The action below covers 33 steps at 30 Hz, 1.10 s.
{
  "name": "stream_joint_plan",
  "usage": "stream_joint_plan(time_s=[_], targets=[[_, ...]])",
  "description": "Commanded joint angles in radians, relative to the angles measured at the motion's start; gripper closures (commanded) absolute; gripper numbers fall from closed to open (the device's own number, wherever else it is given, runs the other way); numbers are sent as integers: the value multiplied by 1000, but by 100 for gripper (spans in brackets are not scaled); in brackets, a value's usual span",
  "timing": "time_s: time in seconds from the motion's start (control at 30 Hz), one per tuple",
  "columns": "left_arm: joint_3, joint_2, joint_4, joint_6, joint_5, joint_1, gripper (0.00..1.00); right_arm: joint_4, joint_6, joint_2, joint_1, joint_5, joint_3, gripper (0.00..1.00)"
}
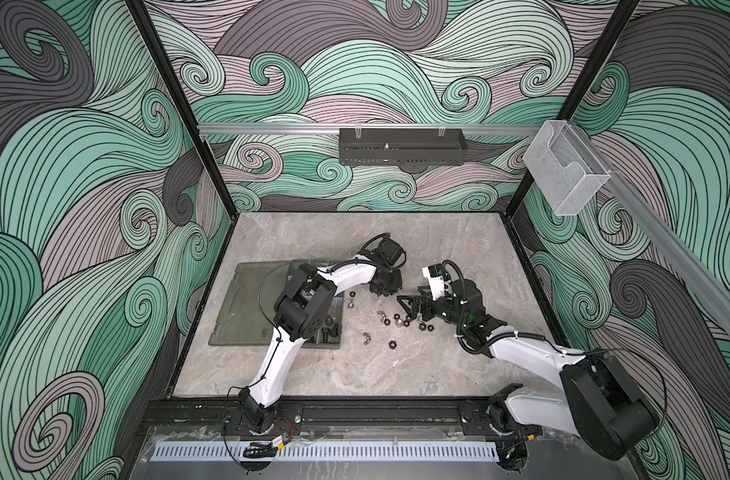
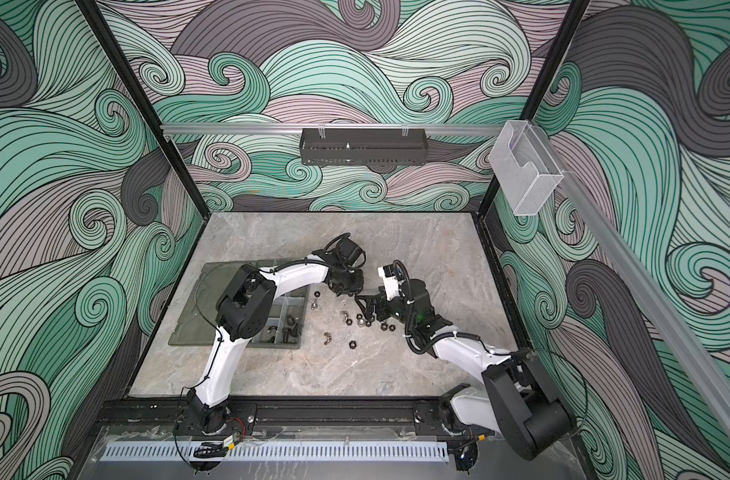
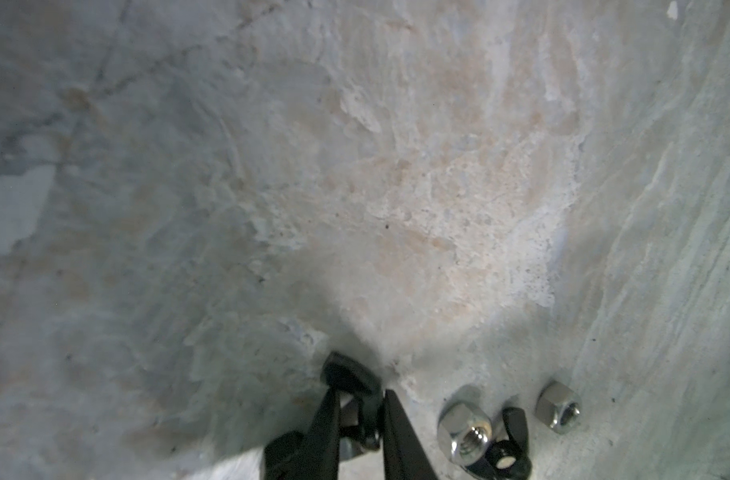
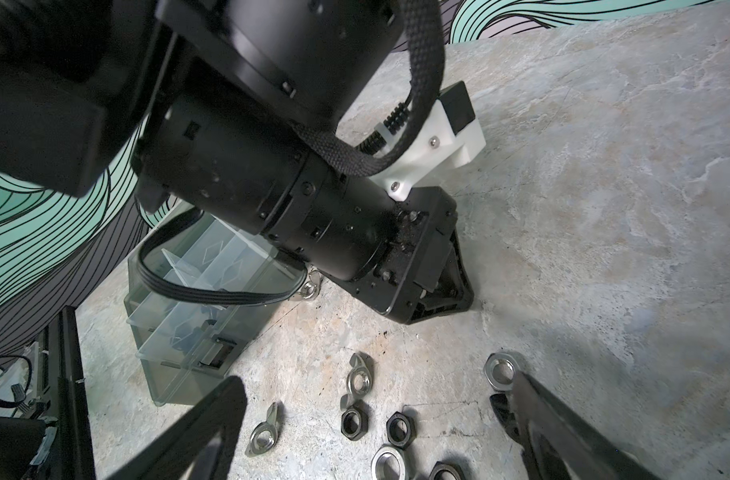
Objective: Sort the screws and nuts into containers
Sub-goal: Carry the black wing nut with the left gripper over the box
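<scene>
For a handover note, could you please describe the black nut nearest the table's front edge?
On the grey table, nuts lie scattered right of the organizer box. The black hex nut sits at the scatter's front, right of a silver wing nut; none lies nearer the front edge.

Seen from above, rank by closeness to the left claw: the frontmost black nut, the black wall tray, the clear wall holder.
From the left gripper, closing on a black fastener, in a top view:
1. Frontmost black hex nut, on the table just in front.
2. Black perforated tray, on the back wall.
3. Clear acrylic holder, right-hand rail, farthest.
</scene>
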<state>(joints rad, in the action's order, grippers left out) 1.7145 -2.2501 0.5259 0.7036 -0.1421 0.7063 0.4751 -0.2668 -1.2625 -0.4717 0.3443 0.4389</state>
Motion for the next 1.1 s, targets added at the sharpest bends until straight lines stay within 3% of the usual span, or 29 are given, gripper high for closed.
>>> stream_joint_plan(time_s=[0.0,0.23,0.57,0.87,1.07], targets=[[40,-23,42,-13,15,-7,82,29,-1,-3,4,15,2,1],[40,-7,52,-36,25,-5,92,30,-2,-10,3,21,5,1],[20,55,49,-64,21,-5,98,32,-3,-12,4,14,4,1],[-67,196,38,-126,36,-6,98,45,-16,-32,9,21,7,1],[-167,333,103,-166,111,-7,98,18,19,-24,7,47,21,1]])
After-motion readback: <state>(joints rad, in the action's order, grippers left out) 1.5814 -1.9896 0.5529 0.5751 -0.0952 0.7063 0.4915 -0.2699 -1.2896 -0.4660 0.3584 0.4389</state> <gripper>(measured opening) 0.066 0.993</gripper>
